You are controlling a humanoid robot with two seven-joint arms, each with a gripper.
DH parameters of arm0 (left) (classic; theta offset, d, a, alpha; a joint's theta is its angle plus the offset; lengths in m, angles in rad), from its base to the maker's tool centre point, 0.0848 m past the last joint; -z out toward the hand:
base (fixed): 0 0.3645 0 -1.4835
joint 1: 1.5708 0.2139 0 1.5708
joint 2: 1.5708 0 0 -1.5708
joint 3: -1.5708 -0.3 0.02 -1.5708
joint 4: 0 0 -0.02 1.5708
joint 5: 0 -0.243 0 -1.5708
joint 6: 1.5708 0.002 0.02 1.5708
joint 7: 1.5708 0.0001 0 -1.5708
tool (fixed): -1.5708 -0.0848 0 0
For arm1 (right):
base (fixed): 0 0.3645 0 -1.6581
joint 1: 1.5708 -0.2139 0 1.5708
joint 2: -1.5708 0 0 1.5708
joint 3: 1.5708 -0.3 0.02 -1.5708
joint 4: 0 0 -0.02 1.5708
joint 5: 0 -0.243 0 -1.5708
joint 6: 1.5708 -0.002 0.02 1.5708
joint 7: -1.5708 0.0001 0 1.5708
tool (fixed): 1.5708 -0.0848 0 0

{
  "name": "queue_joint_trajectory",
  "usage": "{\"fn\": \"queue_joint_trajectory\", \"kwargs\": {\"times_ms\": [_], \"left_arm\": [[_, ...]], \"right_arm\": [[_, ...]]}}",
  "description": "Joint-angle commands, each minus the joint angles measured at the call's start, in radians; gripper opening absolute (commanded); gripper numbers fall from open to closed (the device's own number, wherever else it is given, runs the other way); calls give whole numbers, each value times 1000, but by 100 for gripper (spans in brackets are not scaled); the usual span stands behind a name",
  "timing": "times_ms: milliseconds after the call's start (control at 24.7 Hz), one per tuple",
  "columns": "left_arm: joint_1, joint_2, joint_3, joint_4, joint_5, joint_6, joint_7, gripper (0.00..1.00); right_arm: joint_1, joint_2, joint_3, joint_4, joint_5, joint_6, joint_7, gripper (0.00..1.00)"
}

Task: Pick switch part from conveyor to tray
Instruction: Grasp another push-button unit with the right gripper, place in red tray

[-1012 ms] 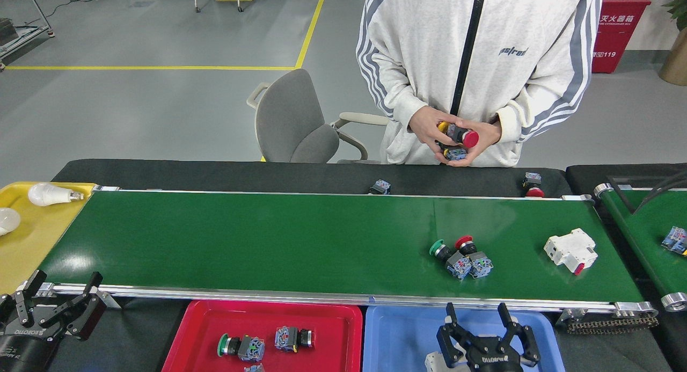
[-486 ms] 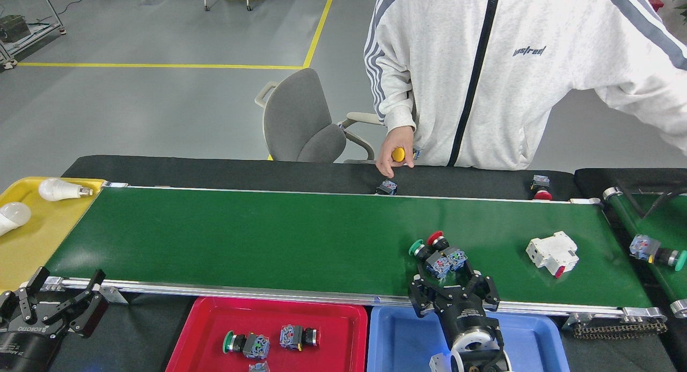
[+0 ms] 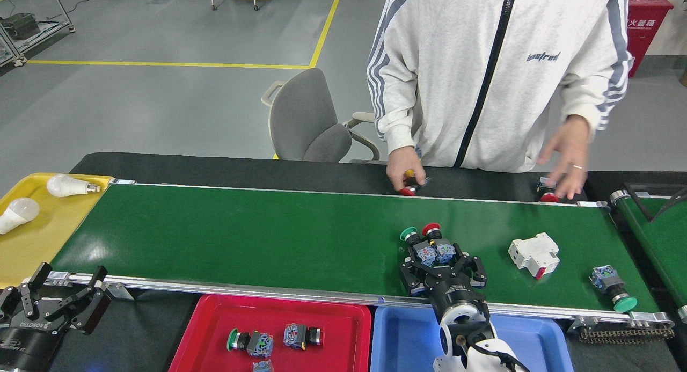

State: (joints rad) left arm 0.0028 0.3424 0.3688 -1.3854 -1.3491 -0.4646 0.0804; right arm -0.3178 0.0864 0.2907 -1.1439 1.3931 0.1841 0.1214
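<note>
head view: the right gripper sits over the conveyor, fingers spread around the blue bodies of two switches lying side by side, one green-capped, one red-capped; not clamped. the left gripper hangs spread apart off the belt's near left corner. a white breaker and another green switch lie further right. the red tray holds switch parts; a blue tray sits beside it. a person's hand touches a part at the far edge.
</note>
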Motion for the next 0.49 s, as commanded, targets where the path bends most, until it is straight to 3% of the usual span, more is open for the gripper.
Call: {"fn": "queue_joint_trajectory", "kwargs": {"times_ms": [0, 40, 81, 162, 283, 405, 445], "left_arm": [[-21, 12, -21, -9, -2, 3, 4, 100], [-18, 12, -24, -7, -2, 1, 4, 100], [-15, 9, -25, -6, -2, 1, 4, 100], [-6, 7, -27, -9, -2, -2, 4, 100], [-4, 4, -25, -7, -2, -2, 4, 100], [-3, 3, -25, -7, -1, 0, 4, 100], [-3, 3, -22, -7, -1, 0, 4, 100]], "right_arm": [[-21, 3, 30, 12, 3, -5, -2, 29], [-21, -2, 42, 9, 1, -8, -2, 15], [-21, -5, 44, 4, 1, -12, -2, 8], [-14, -4, 51, -31, 0, -25, -3, 3], [31, -5, 108, -145, 0, -89, -3, 2], [114, -7, 228, -321, 0, -189, -3, 2], [135, -14, 277, -367, 0, -230, -3, 13]]}}
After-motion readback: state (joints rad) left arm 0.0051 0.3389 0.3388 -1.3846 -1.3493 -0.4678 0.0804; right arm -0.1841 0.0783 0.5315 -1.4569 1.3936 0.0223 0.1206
